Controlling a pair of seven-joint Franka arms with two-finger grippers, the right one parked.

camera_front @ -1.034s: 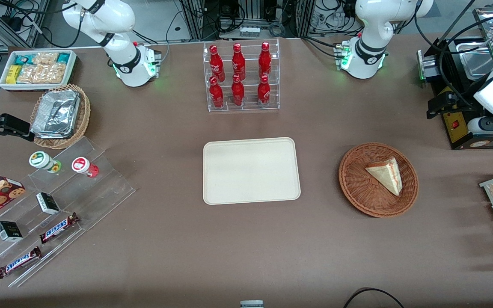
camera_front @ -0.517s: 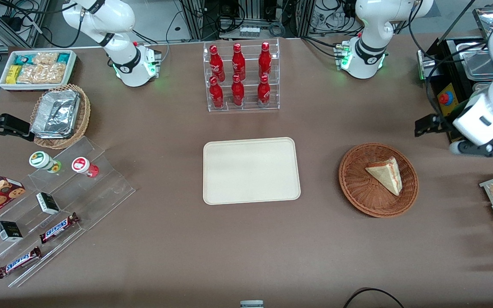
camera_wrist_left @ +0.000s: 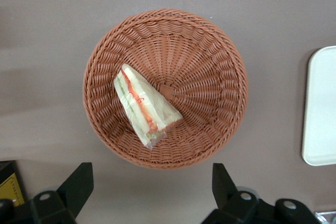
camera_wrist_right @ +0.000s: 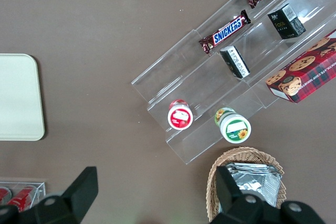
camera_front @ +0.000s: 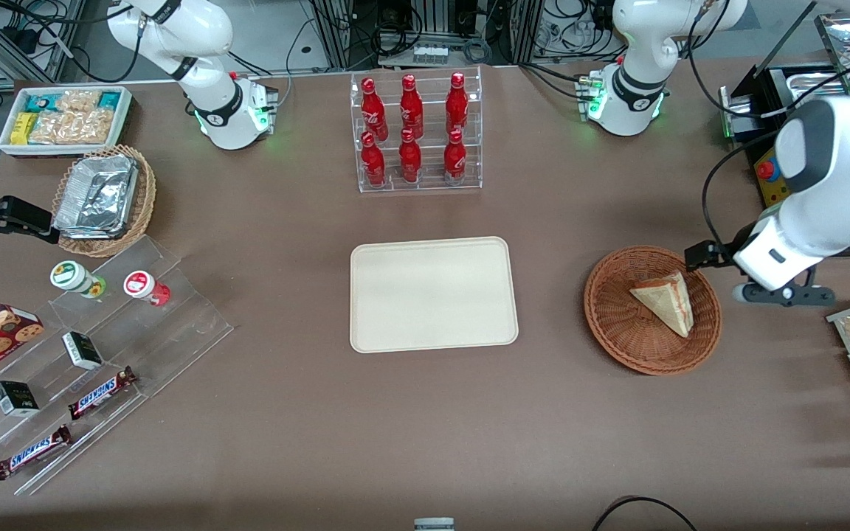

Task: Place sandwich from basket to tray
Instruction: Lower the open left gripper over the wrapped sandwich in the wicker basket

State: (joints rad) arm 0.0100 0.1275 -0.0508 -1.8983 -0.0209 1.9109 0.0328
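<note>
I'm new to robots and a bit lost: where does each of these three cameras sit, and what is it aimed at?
Front view: high above the table's near edge, looking down on tray, basket, sandwich; shows both arms.
Left wrist view: on the working arm, looking straight down at the basket; the open end effector hangs over the table beside it.
Right wrist view: on the parked arm, looking down at the snack shelves; its fingertips show.
Shared: all three see the tray.

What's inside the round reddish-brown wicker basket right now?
One triangular white-bread sandwich lies in the round reddish-brown wicker basket, off centre, red-orange and green filling showing. The weave beneath it is covered. The open gripper hovers above the basket's edge, holding nothing.
</note>
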